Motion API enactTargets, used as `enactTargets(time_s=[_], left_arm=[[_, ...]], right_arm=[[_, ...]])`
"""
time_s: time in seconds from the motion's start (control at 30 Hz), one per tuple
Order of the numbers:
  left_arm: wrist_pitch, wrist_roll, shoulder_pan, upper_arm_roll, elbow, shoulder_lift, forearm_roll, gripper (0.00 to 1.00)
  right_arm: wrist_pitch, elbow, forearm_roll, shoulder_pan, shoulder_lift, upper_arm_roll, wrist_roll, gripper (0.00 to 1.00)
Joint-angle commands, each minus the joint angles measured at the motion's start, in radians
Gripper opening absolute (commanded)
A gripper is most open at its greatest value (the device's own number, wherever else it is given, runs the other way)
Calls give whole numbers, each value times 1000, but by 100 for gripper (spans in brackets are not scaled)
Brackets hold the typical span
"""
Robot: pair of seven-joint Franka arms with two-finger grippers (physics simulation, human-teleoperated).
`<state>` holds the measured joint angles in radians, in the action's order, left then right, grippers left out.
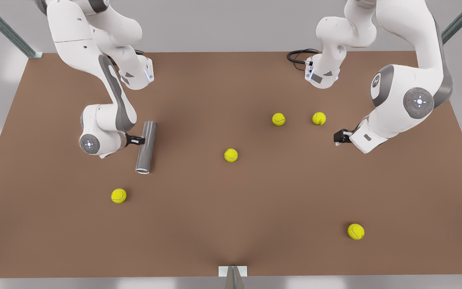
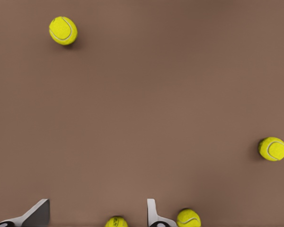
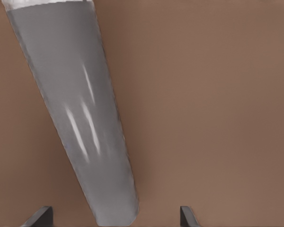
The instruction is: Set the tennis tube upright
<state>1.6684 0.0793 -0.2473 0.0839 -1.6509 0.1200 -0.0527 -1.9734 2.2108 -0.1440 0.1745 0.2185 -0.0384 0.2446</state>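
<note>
Right pincer, on the arm at the front view's left, hangs above the tennis tube near its far end. Its wrist view shows the two fingertips spread wide, with the tube's end between them and brown surface visible on either side, so the pincer is released and grasps nothing. The tennis tube lies flat on the tabletop, its light-rimmed open end toward the near edge and its other end pointing toward the far edge, slightly tilted to the front view's right.

Left pincer, on the arm at the front view's right, hangs above the tabletop well apart from the tube; this arm waits. In its wrist view the fingers stand apart with a tennis ball showing between them at the bottom edge, so it too is released.

Five tennis balls lie scattered. One rests near the tube's rimmed end, toward the near edge. Another sits in the middle of the tabletop, to the tube's right in the front view. Two lie side by side near the left pincer, and the last is off toward the near right corner.

Between the tube and the middle ball is a broad bare strip, and the near half of the tabletop is largely open. The tube lies well inside every tabletop edge.
</note>
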Motion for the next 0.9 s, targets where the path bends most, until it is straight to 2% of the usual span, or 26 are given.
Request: enactTargets(time_s=[0.0, 0.23, 0.87], left_arm=[[16, 2, 11, 0, 0, 13, 2, 100], [31, 2, 108, 0, 2, 29, 2, 100], [50, 4, 94, -24, 2, 43, 2, 100]], right_arm=[[-211, 4, -3, 19, 16, 0, 156, 100], [-216, 1, -3, 45, 65, 0, -110, 100], [-246, 9, -5, 66, 188, 0, -110, 100]])
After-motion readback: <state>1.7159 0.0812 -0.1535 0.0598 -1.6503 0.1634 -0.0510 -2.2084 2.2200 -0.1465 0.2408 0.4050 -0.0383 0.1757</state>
